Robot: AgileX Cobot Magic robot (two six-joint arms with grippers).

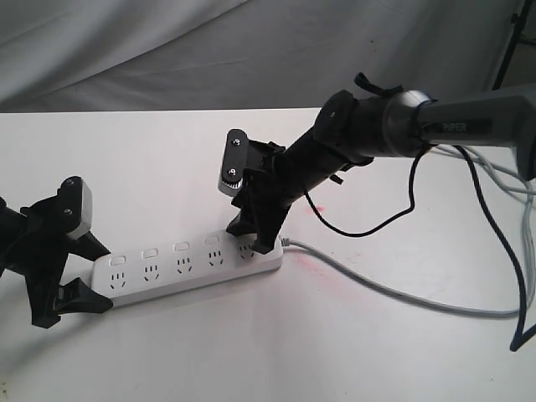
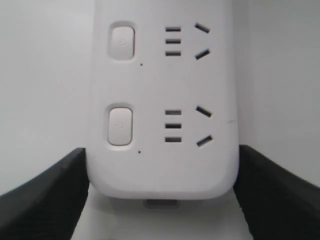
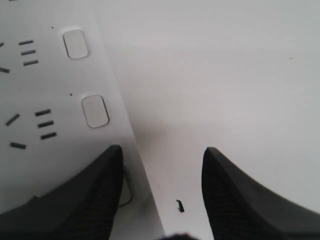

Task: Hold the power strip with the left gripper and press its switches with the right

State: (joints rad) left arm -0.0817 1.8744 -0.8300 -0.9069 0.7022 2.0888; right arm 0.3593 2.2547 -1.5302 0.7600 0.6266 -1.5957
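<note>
The white power strip (image 1: 188, 266) lies flat on the table, its switches (image 1: 182, 246) in a row along the far edge. My left gripper (image 1: 94, 276) is shut on its left end; the wrist view shows the strip (image 2: 162, 100) held between both black fingers (image 2: 45, 200), with two switches (image 2: 120, 125) visible. My right gripper (image 1: 251, 236) stands open over the cord end. In its wrist view one finger (image 3: 95, 195) rests over a mostly hidden switch on the strip (image 3: 50, 90). The other finger hangs over bare table. Two more switches (image 3: 94, 111) show beyond it.
A thin grey cord (image 1: 402, 293) runs from the strip's right end across the white table (image 1: 251, 352) to the right. A black cable (image 1: 368, 226) loops under the right arm. A faint red stain (image 1: 322, 260) marks the table; grey cloth hangs behind.
</note>
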